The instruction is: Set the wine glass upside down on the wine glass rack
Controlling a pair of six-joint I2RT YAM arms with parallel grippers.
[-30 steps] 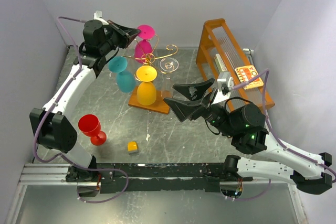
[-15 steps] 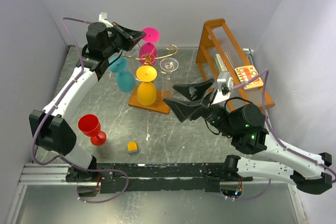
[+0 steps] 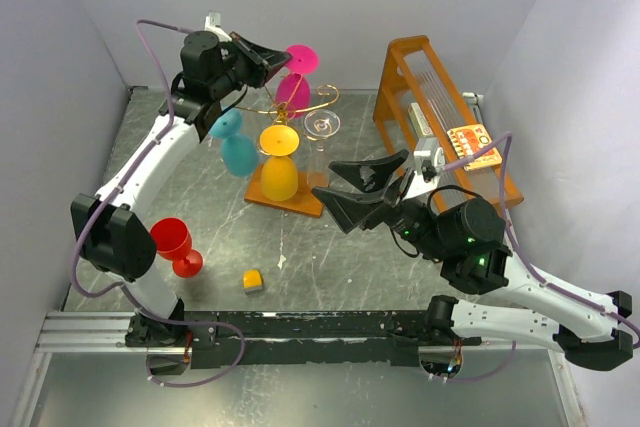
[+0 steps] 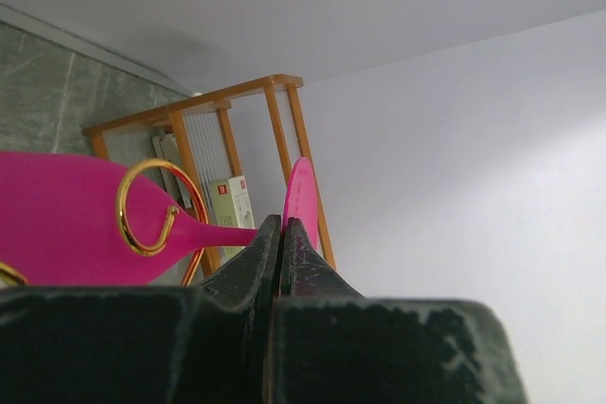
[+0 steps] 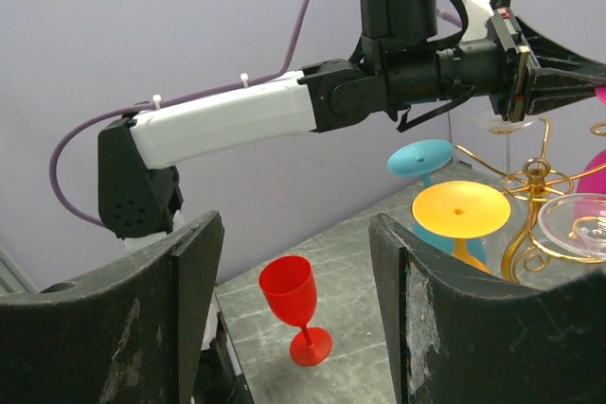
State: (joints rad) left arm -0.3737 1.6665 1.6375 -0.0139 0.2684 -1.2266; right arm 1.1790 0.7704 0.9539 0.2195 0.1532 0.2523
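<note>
The pink wine glass (image 3: pixel 293 94) hangs upside down at the back of the wine glass rack (image 3: pixel 322 99), a gold wire tree on a wooden base (image 3: pixel 303 203). My left gripper (image 3: pixel 272 60) is shut on its foot. In the left wrist view the pink bowl (image 4: pixel 57 219) lies behind a gold curl (image 4: pixel 151 207), and the foot (image 4: pixel 303 194) sticks up edge-on from my left gripper (image 4: pixel 284 226). My right gripper (image 3: pixel 328 183) hovers open to the right of the rack and holds nothing. In its own view the right gripper (image 5: pixel 295 226) frames a red glass.
Teal (image 3: pixel 236 143), yellow (image 3: pixel 278 163) and clear (image 3: pixel 321 127) glasses hang upside down on the rack. A red glass (image 3: pixel 172 243) stands upright at the left, with a small yellow block (image 3: pixel 253 280) near it. A tall orange slatted frame (image 3: pixel 420 77) stands at the right with a card box (image 3: pixel 473 145).
My left gripper has carried the pink glass to the right and toward the back, closer over the rack's wire arms. The right arm has not moved.
</note>
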